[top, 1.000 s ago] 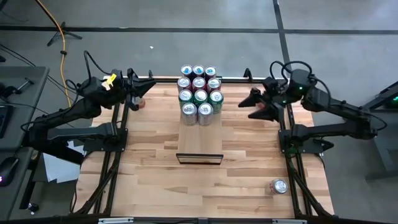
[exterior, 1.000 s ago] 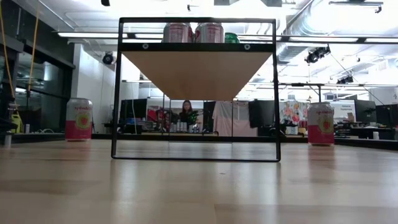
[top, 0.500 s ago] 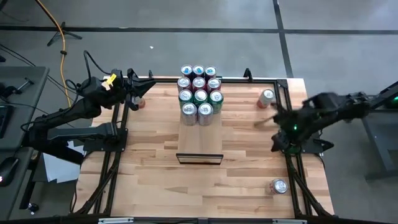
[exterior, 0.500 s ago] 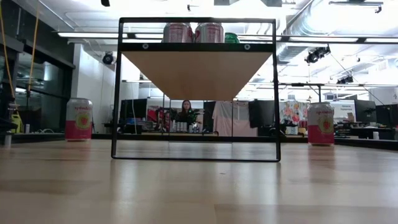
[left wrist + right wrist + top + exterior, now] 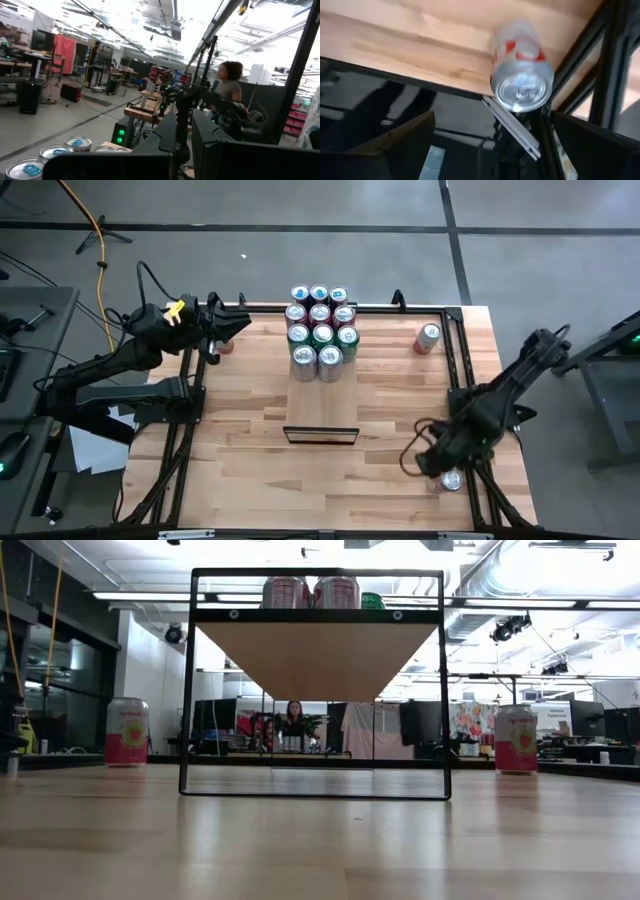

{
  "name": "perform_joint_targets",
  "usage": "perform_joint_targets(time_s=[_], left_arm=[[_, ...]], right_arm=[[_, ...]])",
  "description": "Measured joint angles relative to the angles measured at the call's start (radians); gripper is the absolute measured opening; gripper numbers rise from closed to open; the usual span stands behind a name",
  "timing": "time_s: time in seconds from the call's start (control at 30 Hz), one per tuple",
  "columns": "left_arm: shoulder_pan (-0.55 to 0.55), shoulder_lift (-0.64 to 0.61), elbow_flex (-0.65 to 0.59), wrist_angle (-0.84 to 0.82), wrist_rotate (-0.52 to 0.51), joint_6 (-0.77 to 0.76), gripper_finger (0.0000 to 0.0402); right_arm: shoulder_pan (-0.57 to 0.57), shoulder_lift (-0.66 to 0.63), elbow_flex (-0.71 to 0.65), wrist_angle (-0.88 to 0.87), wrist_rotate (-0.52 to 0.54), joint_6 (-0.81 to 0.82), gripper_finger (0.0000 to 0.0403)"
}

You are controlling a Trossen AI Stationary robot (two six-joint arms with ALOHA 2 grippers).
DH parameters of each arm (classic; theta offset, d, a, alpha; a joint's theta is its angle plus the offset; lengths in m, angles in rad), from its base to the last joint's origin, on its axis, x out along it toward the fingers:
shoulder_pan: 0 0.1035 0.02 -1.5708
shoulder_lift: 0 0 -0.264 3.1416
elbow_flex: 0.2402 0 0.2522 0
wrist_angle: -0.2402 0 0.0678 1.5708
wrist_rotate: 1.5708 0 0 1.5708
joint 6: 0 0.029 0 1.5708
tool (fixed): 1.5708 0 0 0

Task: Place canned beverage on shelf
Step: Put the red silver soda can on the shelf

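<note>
The right gripper (image 5: 428,463) hangs low over the table's near right corner, fingers (image 5: 400,140) spread wide, just beside a loose can (image 5: 449,479) standing there. The shelf (image 5: 322,395) runs down the table's middle, 11 cans (image 5: 321,335) clustered at its far end. The left gripper (image 5: 232,326) waits at the far left corner, fingers slightly parted.
</note>
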Motion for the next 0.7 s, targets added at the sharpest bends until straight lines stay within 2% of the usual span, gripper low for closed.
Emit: perform_joint_targets(time_s=[0.13,0.33,0.7], left_arm=[[0.001,0.0,0.0,0.001,0.001,0.0,0.0],[0.002,0.0,0.0,0.001,0.001,0.018,0.0],[0.002,0.0,0.0,0.002,0.0,0.019,0.0]], right_arm=[[0.04,0.078,-0.001,0.015,-0.023,0.039,0.0394],[0.048,0.154,-0.001,-0.074,-0.021,0.036,0.0394],[0.057,0.22,-0.001,-0.09,-0.037,-0.024,0.0394]])
